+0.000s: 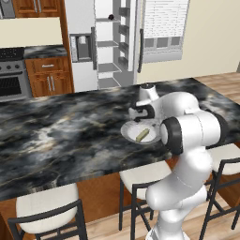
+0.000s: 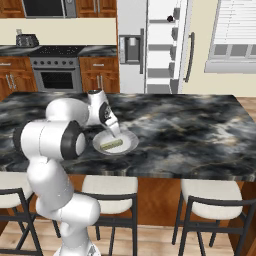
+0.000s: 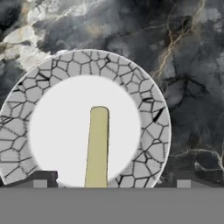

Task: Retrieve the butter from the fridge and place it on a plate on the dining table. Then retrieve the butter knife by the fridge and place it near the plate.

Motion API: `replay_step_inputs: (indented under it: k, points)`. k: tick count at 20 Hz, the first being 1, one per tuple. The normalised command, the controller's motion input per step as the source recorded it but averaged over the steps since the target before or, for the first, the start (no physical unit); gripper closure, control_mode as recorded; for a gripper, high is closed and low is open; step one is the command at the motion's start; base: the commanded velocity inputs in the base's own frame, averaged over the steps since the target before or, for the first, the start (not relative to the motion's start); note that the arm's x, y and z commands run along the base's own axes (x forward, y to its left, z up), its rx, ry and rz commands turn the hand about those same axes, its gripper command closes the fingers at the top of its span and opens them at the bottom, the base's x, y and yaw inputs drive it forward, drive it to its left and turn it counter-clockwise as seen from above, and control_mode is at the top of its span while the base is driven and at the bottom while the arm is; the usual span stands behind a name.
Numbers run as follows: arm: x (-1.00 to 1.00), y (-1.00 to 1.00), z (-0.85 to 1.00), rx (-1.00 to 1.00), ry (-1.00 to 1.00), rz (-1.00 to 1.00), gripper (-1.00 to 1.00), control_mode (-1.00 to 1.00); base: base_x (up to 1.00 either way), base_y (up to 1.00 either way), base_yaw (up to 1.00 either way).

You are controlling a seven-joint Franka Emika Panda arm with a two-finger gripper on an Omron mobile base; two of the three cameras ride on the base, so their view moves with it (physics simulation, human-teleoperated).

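Note:
The butter (image 3: 97,148), a pale yellow-olive stick, lies flat on the round plate (image 3: 153,131) with the cracked grey rim. The plate (image 1: 126,132) rests near the front edge of the dining table (image 1: 56,136). My gripper (image 3: 113,181) hangs just above the plate, pointing down, open, with its fingertips on either side of the butter's near end and clear of it. From the right base view the hand (image 2: 116,132) sits over the plate's (image 2: 131,145) back-left rim, and the butter (image 2: 112,145) lies free. Behind the table stands the fridge (image 1: 84,28). The butter knife is out of view.
The fridge's right door (image 1: 161,28) stands swung open, showing white shelves (image 2: 160,50). Cushioned stools (image 1: 47,206) line the table's near side by my base. A stove (image 2: 57,75) and wooden cabinets (image 1: 49,77) lie to the left of the fridge.

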Motion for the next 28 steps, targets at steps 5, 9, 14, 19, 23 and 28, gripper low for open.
replay_step_inputs:
  k: [5, 9, 14, 19, 23, 28]
  points:
    - [-0.53, 0.0, 1.0, 0.08, 0.02, 0.14, -1.0, -1.0, 0.0, 0.0, 0.0]
    - [-0.61, 0.0, 0.99, 0.1, 0.13, 0.22, -1.0, -1.0, 0.0, 0.0, 0.0]
    - [-0.76, 0.0, 0.91, 0.08, 0.16, 0.25, -1.0, -1.0, 0.0, 0.0, 0.0]
    - [-0.77, 0.14, 0.52, 0.0, 0.21, 0.16, -1.0, -1.0, 0.0, 0.0, 0.0]
    - [-0.86, 0.19, 0.39, -0.01, 0.24, 0.17, -1.0, -1.0, 0.0, 0.0, 0.0]
    - [-0.95, 0.28, 0.38, 0.0, 0.16, 0.24, -1.0, -1.0, 0.0, 0.0, 0.0]
